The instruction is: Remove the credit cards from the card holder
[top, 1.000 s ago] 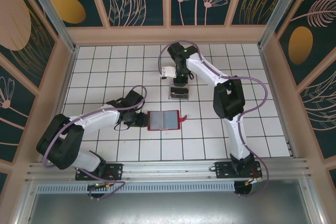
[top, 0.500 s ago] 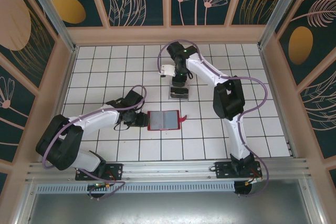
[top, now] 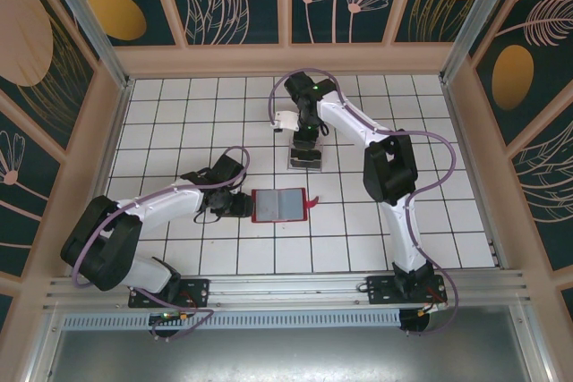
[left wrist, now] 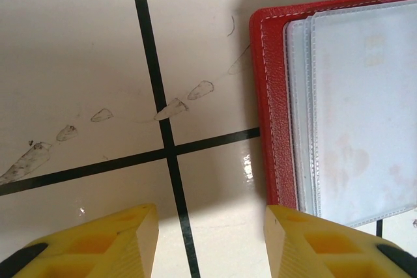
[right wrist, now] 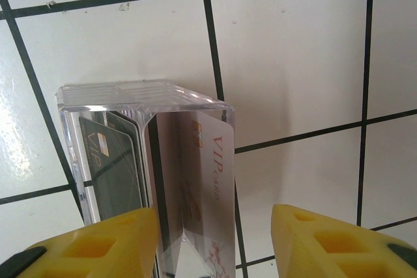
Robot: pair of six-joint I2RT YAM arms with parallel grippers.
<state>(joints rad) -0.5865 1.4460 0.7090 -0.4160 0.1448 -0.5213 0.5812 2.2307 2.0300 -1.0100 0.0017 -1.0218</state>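
The card holder (top: 280,205) lies open on the tiled floor, red with a grey inside, its snap tab (top: 311,205) pointing right. My left gripper (top: 240,206) sits at its left edge. In the left wrist view the left gripper (left wrist: 212,242) is open over bare tile, with its right fingertip (left wrist: 313,239) over the card holder's (left wrist: 266,96) near corner. The clear sleeves (left wrist: 365,109) look pale. My right gripper (top: 305,142) hovers over a clear plastic box (top: 304,159). The right gripper (right wrist: 215,242) is open. A pale credit card (right wrist: 203,174) and a dark one (right wrist: 112,161) stand in the box.
The clear plastic box (right wrist: 143,96) stands one tile behind the card holder. Wooden walls (top: 116,131) close the floor on the left, back and right. An aluminium rail (top: 286,288) runs along the front by the arm bases.
The right gripper's jaws have opened and let go of the pale card, which now stands in the clear box. The left arm and the card holder have not moved.
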